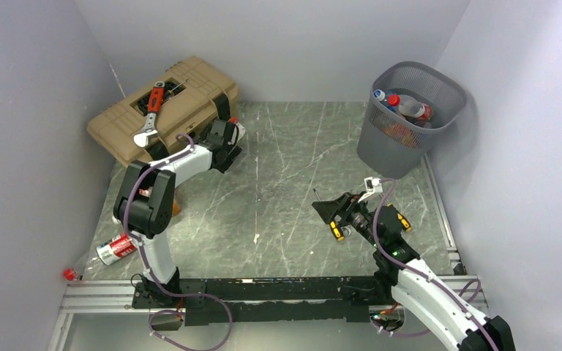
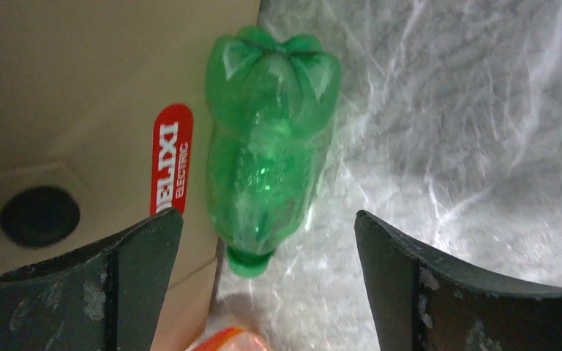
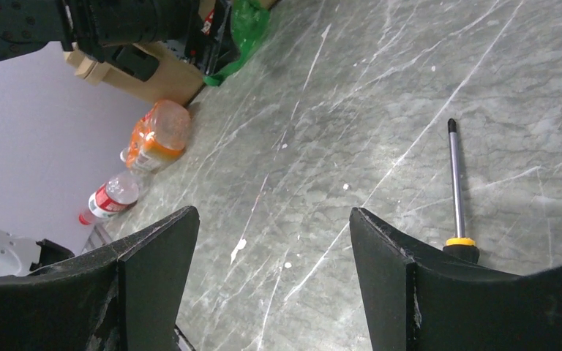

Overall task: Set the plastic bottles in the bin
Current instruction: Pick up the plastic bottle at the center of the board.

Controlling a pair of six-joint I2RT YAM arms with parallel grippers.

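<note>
**Green bottle lined up in wide-open left jaws, bin waits at the far right corner**

Left wrist view first: a crumpled green plastic bottle lies on its side on the grey marbled surface, tight against the tan plastic toolbox at the far left corner. Its long axis runs straight away from the left gripper, lobed base pointing away, green cap toward the jaws. Those jaws stand wide, one on each side of the cap end, with clear gaps; no contact shows and they hold nothing.

The right gripper hangs over the right half of the surface, its jaws also spread wide and empty, with bare marble between them. A black-handled screwdriver with a yellow collar lies just beside its right jaw.

Along the left edge, an orange-labelled clear plastic bottle lies on its side. Nearer the near left corner sits a clear plastic bottle with a red label, its red cap aimed at that corner.

The grey mesh bin stands upright at the far right corner, with several bottles inside. A red-handled wrench rests on the toolbox lid.
</note>
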